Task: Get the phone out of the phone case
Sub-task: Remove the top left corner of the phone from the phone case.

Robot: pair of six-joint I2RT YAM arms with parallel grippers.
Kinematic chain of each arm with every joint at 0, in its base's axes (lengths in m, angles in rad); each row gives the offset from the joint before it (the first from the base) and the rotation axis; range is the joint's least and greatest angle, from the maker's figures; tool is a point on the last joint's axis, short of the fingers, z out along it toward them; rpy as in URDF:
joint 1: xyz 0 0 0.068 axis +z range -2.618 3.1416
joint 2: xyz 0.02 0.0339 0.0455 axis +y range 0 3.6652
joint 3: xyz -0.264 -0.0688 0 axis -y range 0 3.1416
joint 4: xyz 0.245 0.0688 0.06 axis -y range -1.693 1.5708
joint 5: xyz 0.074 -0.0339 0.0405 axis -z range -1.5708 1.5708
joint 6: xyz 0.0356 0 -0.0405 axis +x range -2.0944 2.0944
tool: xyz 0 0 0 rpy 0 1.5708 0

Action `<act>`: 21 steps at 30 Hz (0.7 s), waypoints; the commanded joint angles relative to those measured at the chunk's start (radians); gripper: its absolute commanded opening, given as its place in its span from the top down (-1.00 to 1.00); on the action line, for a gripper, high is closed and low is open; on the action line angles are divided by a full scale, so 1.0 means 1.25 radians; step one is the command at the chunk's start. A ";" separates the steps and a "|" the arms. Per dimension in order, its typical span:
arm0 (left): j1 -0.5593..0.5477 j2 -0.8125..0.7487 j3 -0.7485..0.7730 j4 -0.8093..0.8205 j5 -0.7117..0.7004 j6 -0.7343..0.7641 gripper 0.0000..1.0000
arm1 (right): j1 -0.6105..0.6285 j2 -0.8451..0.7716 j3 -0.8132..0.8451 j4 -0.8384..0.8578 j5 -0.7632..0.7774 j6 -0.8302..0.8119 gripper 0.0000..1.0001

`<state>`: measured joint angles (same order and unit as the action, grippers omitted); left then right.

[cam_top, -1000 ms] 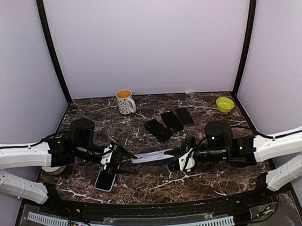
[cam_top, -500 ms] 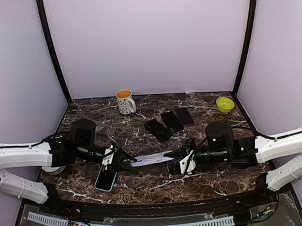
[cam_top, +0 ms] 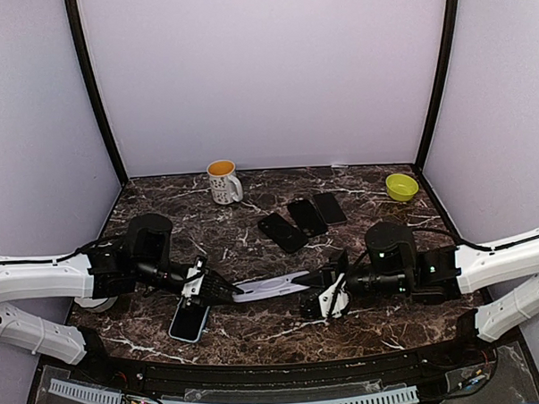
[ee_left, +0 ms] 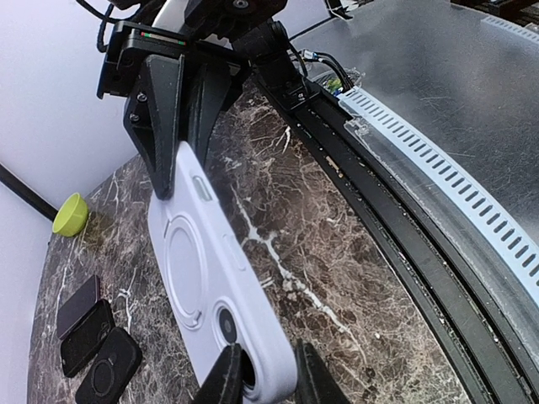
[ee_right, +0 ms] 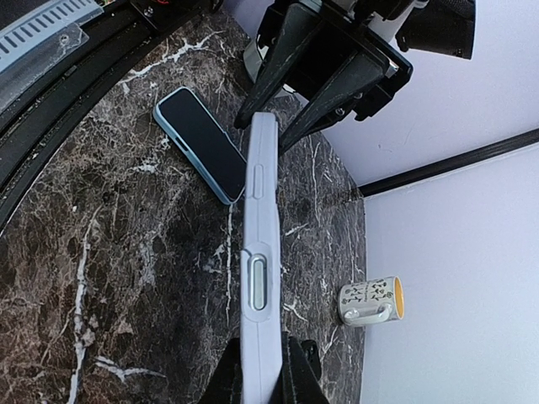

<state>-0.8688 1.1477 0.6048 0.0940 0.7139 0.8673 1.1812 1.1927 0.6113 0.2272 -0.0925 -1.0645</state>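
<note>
A pale lavender phone case (cam_top: pixel 271 283) hangs above the table between both grippers. My left gripper (cam_top: pixel 227 291) is still closing around its camera end, and my right gripper (cam_top: pixel 314 281) is shut on the other end. In the left wrist view the case back (ee_left: pixel 202 269) shows a ring and camera hole, with my jaws (ee_left: pixel 265 377) still open around its corner. In the right wrist view the case (ee_right: pixel 259 252) is edge-on between my fingers (ee_right: pixel 259 374). A phone with a light blue rim (cam_top: pixel 187 320) lies screen up on the table under the left gripper and also shows in the right wrist view (ee_right: pixel 202 143).
Three dark phones or cases (cam_top: pixel 305 216) lie in a row behind the grippers. A white mug (cam_top: pixel 222 181) stands at the back left and a green bowl (cam_top: pixel 400 186) at the back right. The table's front rail (ee_left: pixel 362 210) runs close by.
My left gripper's jaws have narrowed around the case's end. My right gripper has shifted a little, and the case now lies flatter between them.
</note>
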 commanded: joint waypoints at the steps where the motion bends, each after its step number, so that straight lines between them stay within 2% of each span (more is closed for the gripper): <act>1: -0.004 0.005 0.006 -0.035 0.017 0.006 0.53 | 0.017 -0.018 0.045 0.088 0.006 -0.017 1.00; 21: -0.008 0.020 0.028 -0.099 0.067 -0.011 0.59 | 0.048 -0.011 0.045 0.097 0.057 -0.074 1.00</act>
<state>-0.8707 1.1614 0.6170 0.0460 0.7368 0.8787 1.2209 1.1931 0.6113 0.2180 -0.0322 -1.1114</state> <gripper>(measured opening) 0.212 0.098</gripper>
